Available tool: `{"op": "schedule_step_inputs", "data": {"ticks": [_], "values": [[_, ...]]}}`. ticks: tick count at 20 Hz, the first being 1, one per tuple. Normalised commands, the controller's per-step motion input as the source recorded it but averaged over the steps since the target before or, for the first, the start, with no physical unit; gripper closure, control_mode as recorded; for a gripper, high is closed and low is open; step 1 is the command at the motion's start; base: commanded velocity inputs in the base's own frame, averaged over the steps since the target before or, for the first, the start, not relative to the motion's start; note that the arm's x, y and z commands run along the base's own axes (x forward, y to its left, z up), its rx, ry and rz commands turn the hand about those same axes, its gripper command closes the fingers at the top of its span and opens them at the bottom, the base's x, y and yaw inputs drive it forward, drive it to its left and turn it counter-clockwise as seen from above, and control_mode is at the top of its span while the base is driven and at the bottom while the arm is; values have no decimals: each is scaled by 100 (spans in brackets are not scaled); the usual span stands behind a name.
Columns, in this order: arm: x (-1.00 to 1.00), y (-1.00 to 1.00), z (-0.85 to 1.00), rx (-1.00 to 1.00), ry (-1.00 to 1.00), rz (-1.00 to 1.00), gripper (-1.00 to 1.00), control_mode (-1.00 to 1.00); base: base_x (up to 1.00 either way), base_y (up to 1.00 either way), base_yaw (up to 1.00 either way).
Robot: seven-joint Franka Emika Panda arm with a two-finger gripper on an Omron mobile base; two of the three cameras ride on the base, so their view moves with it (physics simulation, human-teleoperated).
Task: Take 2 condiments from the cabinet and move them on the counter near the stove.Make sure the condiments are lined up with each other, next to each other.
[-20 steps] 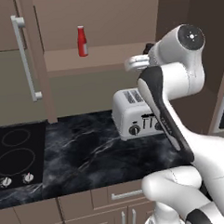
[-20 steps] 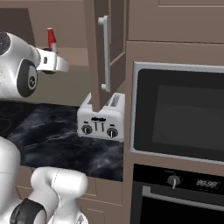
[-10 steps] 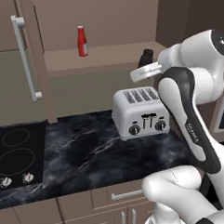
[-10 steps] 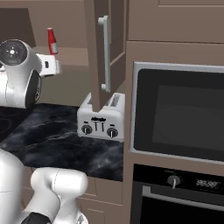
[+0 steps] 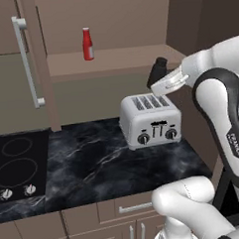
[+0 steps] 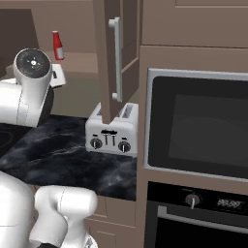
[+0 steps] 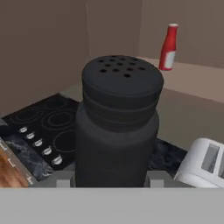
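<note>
Shaker (image 7: 117, 127) now lower, seemingly between fingers

Left base view: bottle (image 5: 87, 43) upper centre, standing on the cabinet shelf (image 5: 118, 59). Shaker (image 5: 157, 73) right of centre, in the gripper (image 5: 159, 82), above the toaster (image 5: 150, 120). Toaster at centre on the counter (image 5: 104, 164). Stove (image 5: 17, 164) lower left, set in the counter. Cabinet door (image 5: 31, 61) at left, above the stove. Hand view: shaker central, bottle (image 7: 168, 47) upper right behind it, stove (image 7: 48, 124) lower left, toaster (image 7: 203, 164) lower right.
</note>
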Motion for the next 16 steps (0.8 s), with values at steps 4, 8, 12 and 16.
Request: {"op": "schedule_step_inputs", "data": {"ticks": [4, 8, 12, 16], "values": [[-36, 16, -9, 0, 0, 21, 100, -100, 0, 0, 0], [-17, 39, -22, 0, 0, 17, 100, -100, 0, 0, 0], [-2, 52, -26, 0, 2, 12, 100, -100, 0, 0, 0], [0, 44, -30, 0, 1, 9, 100, -100, 0, 0, 0]]}}
